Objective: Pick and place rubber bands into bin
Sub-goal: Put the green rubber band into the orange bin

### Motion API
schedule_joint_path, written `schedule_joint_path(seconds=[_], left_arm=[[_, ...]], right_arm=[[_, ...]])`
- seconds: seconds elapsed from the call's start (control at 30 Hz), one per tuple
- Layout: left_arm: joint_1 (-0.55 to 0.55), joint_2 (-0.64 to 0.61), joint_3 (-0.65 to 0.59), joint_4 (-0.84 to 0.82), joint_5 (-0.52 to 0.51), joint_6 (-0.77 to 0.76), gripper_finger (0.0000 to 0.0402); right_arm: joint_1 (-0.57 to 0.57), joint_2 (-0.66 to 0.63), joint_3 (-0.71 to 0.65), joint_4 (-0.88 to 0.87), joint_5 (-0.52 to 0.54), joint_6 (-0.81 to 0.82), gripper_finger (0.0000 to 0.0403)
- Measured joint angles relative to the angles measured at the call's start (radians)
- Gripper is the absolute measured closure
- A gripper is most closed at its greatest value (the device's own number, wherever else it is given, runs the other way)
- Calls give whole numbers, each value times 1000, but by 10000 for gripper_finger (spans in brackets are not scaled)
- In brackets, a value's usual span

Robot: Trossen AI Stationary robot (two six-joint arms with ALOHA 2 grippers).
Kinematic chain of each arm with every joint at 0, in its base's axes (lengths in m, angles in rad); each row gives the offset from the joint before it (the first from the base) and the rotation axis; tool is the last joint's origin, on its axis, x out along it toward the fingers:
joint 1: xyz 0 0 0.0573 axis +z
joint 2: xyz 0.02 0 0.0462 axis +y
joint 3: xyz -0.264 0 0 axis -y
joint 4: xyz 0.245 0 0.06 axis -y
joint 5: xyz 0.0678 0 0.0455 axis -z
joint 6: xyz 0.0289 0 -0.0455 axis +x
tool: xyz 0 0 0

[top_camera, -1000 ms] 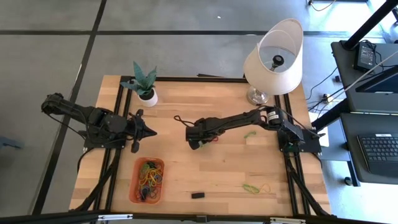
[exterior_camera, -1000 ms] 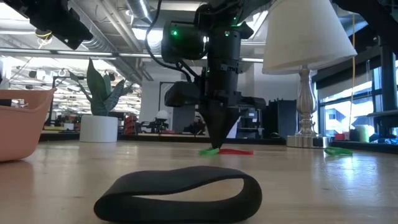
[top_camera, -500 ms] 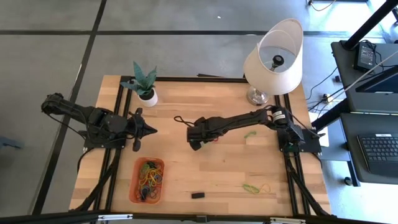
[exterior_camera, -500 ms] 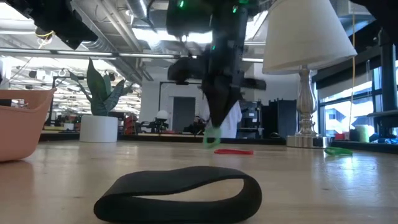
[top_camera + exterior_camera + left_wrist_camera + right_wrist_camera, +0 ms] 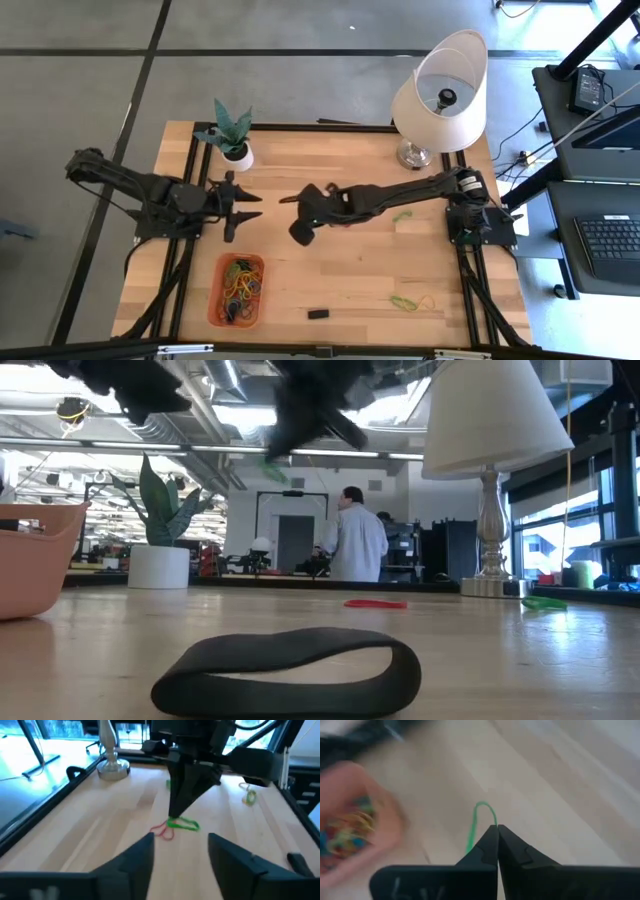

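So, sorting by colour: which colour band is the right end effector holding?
Green rubber band, clearest in the right wrist view.

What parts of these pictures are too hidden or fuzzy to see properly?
- High view: the green rubber band the right gripper holds is hidden beneath the arm.
- Low view: that gripper is a dark blur.
- Right wrist view: the bin and its rubber bands are blurred.
- Low view: the bin is cut off by the edge.

My right wrist view blurs the bin [image 5: 355,827] beside my right gripper [image 5: 496,831] into an orange smear, its rubber bands [image 5: 347,827] only coloured flecks. From table height, my arms above the bin are dark blurs.
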Motion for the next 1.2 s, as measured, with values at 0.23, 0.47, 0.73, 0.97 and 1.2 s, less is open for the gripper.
schedule_joint_path(seconds=[0.23, 0.47, 0.73, 0.97, 1.2], left_arm=[[0, 92, 1, 172, -7, 7, 157], [0, 137, 1, 201, -18, 20, 159], [0, 148, 0, 205, -54, 22, 207], [0, 154, 0, 205, -51, 22, 308], [0, 157, 0, 204, -36, 22, 395]], right_arm=[[-2, -2, 0, 342, 0, -242, 401], [-6, -1, 0, 488, 0, -336, 401], [-6, -1, 0, 503, -1, -335, 401], [-6, -1, 0, 513, -1, -333, 401], [-6, -1, 0, 514, -3, -332, 400]])
